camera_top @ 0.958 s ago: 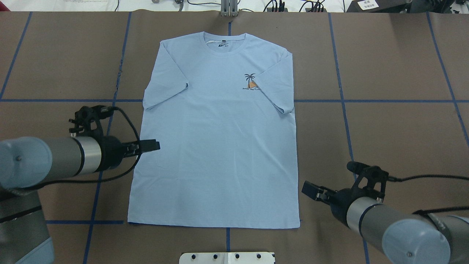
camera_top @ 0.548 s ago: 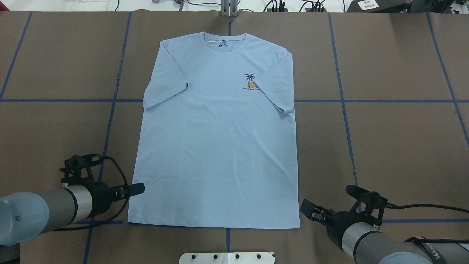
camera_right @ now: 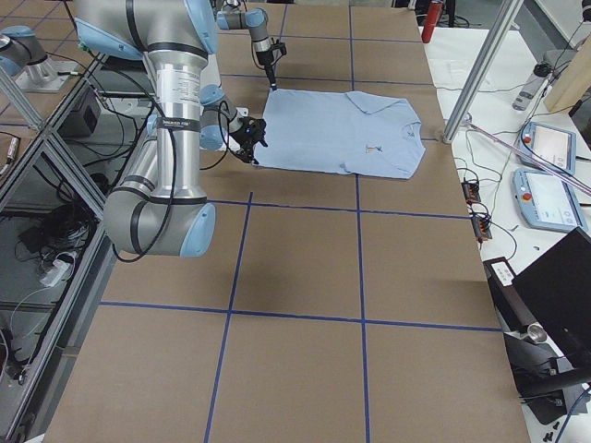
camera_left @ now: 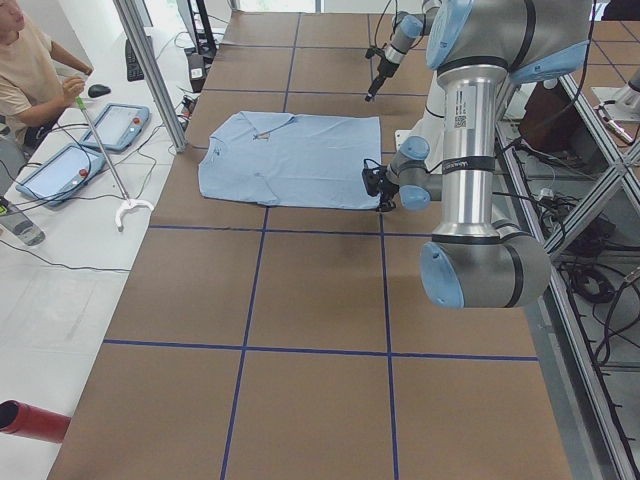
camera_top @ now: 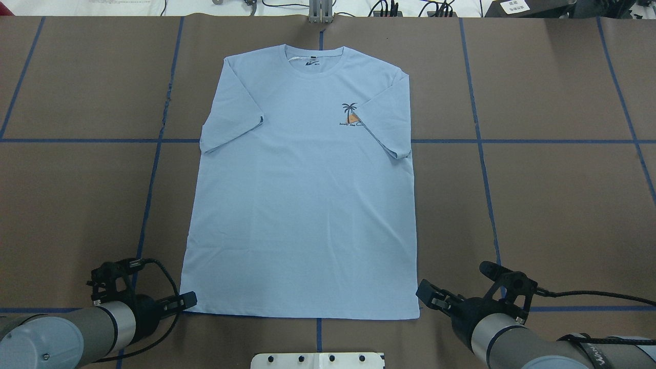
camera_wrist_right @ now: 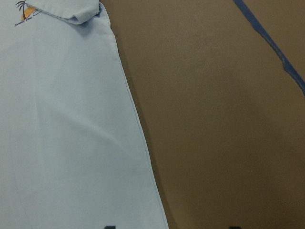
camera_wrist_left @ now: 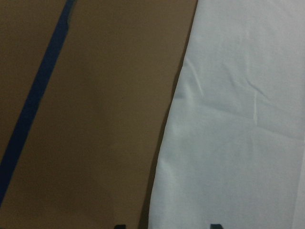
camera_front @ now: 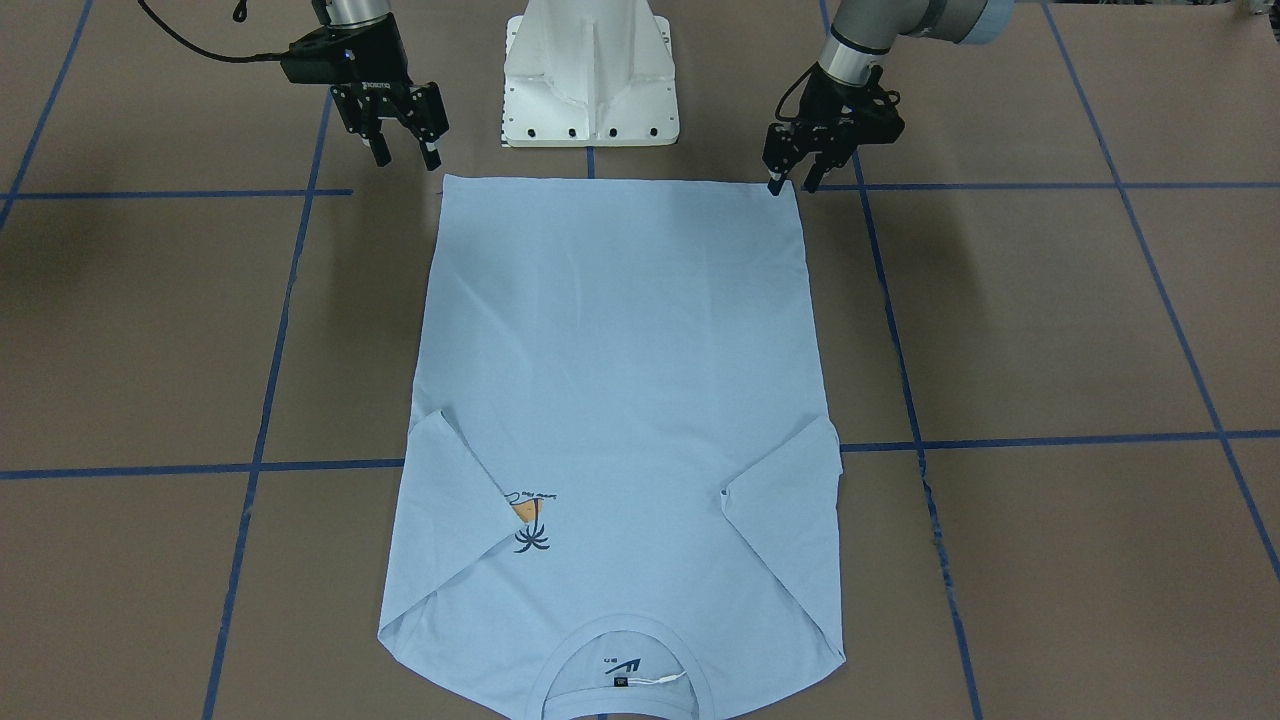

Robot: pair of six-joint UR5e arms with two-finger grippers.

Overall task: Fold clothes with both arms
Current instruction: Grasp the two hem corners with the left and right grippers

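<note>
While both gape empty, left claw (camera_front: 790, 185) and right claw (camera_front: 406, 160) flank T-shirt (camera_front: 620, 380).

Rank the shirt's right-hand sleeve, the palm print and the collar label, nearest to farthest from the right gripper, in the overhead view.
From the right gripper:
1. the sleeve, right edge of the T-shirt.
2. the palm print, on the chest beside that sleeve.
3. the collar label, at the far neckline.

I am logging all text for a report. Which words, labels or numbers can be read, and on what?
None reads clearly.
Script under the shirt print: too small.
Collar label: logo only, blurred.
Right claw brand: upside down, blurred.
White tag beyond the table: blurred.
</note>
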